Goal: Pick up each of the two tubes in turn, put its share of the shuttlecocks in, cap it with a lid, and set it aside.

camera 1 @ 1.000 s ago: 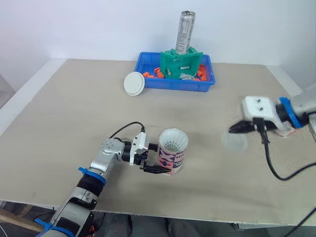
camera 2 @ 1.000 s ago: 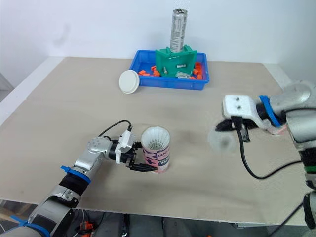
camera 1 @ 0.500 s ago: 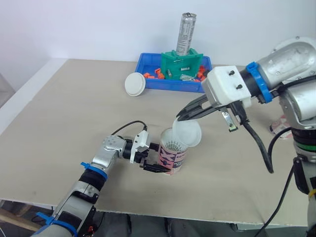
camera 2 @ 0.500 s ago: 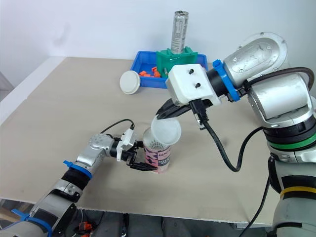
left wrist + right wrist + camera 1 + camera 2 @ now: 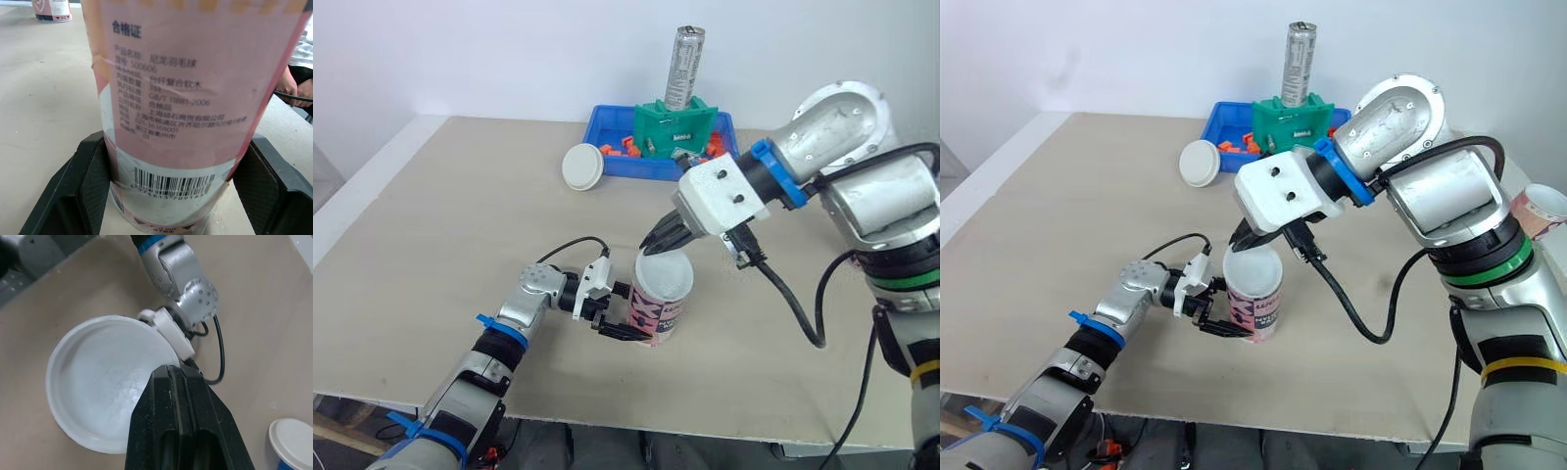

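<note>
Two claws meet at one tube (image 5: 658, 313), which stands upright on the desk (image 5: 460, 225) near its front edge. The left claw (image 5: 628, 326) is clenched around the tube's lower half, one finger on each side. The right claw (image 5: 656, 243) pinches the rim of a white lid (image 5: 666, 272) lying over the tube's mouth. Another lid (image 5: 579, 165) sits just beside the blue bin (image 5: 636, 168), and a second tube (image 5: 1542, 211) stands far right.

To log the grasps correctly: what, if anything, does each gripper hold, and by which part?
The left gripper clamps the tube by its lower body. The right gripper pinches the lid by its rim, over the tube's mouth.
</note>
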Controlling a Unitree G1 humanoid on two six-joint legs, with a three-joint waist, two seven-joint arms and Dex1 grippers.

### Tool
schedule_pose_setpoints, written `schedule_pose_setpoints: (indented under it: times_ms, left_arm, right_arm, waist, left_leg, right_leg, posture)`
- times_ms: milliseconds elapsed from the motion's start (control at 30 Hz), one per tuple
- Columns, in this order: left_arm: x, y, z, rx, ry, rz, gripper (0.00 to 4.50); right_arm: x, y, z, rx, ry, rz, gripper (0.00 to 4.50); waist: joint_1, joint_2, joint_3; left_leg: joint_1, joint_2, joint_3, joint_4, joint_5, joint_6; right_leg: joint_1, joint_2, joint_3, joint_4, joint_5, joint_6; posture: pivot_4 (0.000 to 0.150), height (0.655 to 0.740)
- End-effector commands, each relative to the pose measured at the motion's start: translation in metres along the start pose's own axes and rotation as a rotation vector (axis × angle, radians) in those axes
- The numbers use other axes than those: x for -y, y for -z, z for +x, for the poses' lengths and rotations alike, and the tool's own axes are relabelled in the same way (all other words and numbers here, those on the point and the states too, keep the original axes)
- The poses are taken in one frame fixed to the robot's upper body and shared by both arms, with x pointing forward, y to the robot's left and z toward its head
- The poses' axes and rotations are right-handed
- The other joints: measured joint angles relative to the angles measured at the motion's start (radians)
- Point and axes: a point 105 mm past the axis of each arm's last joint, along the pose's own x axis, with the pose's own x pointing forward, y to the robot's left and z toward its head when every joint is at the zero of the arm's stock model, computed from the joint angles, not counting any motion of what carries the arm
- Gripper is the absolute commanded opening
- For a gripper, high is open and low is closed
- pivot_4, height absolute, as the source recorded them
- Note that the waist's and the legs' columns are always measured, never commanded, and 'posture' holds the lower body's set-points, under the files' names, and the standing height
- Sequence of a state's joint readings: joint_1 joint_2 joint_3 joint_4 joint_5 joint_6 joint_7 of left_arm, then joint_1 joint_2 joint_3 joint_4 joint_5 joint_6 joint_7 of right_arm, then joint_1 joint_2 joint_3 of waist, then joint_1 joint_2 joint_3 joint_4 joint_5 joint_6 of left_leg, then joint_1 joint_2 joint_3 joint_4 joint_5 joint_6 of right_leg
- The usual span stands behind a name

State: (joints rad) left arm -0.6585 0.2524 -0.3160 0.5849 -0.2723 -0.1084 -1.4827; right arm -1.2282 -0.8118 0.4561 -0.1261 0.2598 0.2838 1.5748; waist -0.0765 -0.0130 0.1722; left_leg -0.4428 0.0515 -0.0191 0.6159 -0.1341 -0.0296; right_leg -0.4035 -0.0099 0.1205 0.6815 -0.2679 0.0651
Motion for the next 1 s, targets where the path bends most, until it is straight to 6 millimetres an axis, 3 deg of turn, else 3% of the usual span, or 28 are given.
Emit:
schedule_pose_setpoints:
  times_ms: [33,700,1000]
  left_arm:
    - [0.005,0.029,-0.007,-0.112,-0.021,-0.086,3.40]
    - [0.005,0.029,-0.009,-0.105,-0.045,-0.091,3.40]
    - [0.005,0.028,-0.010,-0.102,-0.048,-0.092,3.40]
  right_arm:
    - [0.003,-0.008,-0.005,-0.021,-0.032,-0.079,0.02]
    - [-0.018,0.006,0.009,-0.087,-0.170,-0.134,0.02]
    - [0.010,-0.014,-0.001,0.049,-0.102,-0.038,0.02]
  waist:
    - [0.000,0.000,0.000]
    - [0.000,0.000,0.000]
    - [0.000,-0.001,0.000]
  left_leg:
    - [0.000,0.000,0.000,0.000,0.000,0.000]
    - [0.000,0.000,0.000,-0.001,-0.001,-0.001]
    - [0.000,0.000,0.000,-0.003,0.000,0.000]
  right_leg:
    - [0.000,0.000,0.000,0.000,0.000,0.000]
    - [-0.001,0.000,0.000,-0.001,-0.001,0.000]
    - [-0.001,-0.001,0.000,-0.001,-0.001,-0.001]
  posture:
    - [0.150,0.7400]
    - [0.150,0.7400]
    - [0.150,0.7400]
